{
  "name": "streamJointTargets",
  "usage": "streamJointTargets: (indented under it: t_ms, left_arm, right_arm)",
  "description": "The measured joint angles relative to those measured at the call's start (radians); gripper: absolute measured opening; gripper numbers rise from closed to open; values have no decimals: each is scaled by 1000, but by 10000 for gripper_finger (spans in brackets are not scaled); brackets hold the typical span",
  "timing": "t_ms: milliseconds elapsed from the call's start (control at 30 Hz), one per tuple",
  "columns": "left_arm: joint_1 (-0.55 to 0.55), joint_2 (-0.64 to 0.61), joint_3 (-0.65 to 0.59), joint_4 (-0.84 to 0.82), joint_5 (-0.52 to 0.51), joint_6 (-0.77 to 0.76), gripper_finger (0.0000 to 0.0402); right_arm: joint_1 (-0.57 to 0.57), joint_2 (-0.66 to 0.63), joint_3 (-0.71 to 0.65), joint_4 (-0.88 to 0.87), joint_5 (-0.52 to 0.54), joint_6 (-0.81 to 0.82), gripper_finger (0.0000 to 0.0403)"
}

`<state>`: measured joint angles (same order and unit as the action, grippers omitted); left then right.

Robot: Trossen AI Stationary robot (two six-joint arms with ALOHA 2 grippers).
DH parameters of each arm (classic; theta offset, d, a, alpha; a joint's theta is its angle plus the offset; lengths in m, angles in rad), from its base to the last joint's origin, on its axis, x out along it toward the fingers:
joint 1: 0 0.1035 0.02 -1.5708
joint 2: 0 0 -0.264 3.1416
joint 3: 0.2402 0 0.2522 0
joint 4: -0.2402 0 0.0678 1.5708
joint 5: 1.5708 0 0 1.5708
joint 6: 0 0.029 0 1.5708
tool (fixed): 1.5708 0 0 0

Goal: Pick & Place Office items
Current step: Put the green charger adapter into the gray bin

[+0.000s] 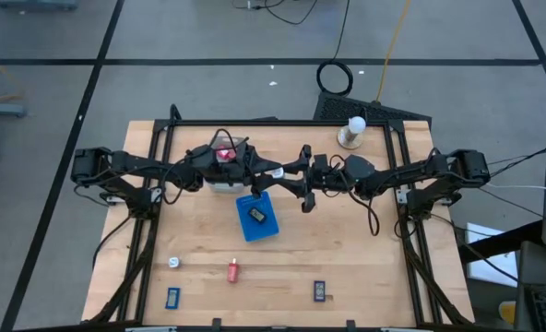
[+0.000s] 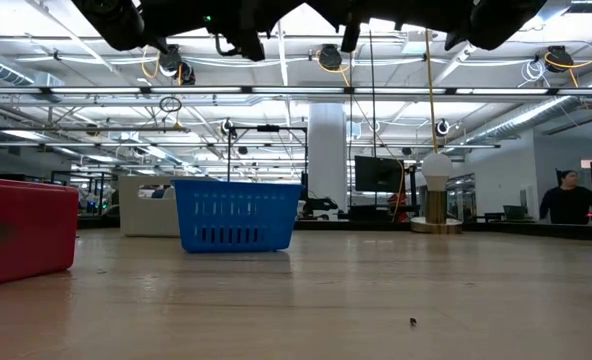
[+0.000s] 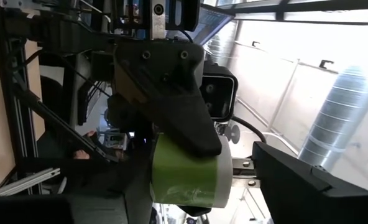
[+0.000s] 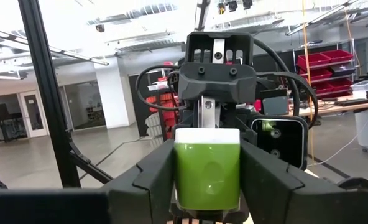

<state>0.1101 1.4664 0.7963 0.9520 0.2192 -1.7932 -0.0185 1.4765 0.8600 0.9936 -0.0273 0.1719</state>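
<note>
Evidently the green-and-white piece (image 4: 207,168) is a small, rigid block with smooth, flat sides. I judge it light and stiff rather than fragile, though slick enough to twist if it is pinched near a corner. Its two broad green faces are the sensible place to take hold, square across the middle, and that is where the right tool (image 4: 207,186) has it: one dark finger lies against each side of the piece, clenched on it. It hangs in the air over the middle of the worktop (image 1: 365,249), just beside the blue basket (image 1: 257,219), which already holds a dark item.

The left tool (image 1: 278,175) faces it head-on at close range, so that the two arms meet nose to nose, both stretched out level from opposite sides of the frame. Its own wrist view shows the piece against a dark finger, but I cannot tell whether the left one has a hold on it. This looks like a pass between arms.

Other office items lie well apart near the front edge: a white piece (image 1: 173,263), a red piece (image 1: 233,271), a blue piece (image 1: 172,297) and a dark blue piece (image 1: 319,291). The white knob (image 1: 354,129) stands at the back.
</note>
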Motion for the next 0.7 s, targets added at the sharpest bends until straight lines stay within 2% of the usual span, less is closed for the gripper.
streamJointTargets:
  t_ms: [233, 500, 700]
  left_arm:
    - [0, -1, 0, -1, 1, 0, 262]
    - [7, -1, 0, -2, 2, 8, 236]
    - [28, -1, 0, 20, 17, 19, 266]
  right_arm:
    - [-2, 0, -1, 59, 0, 46, 186]
    - [-2, 0, -1, 86, 0, 94, 216]
    - [-26, -71, 0, 44, 1, 75, 229]
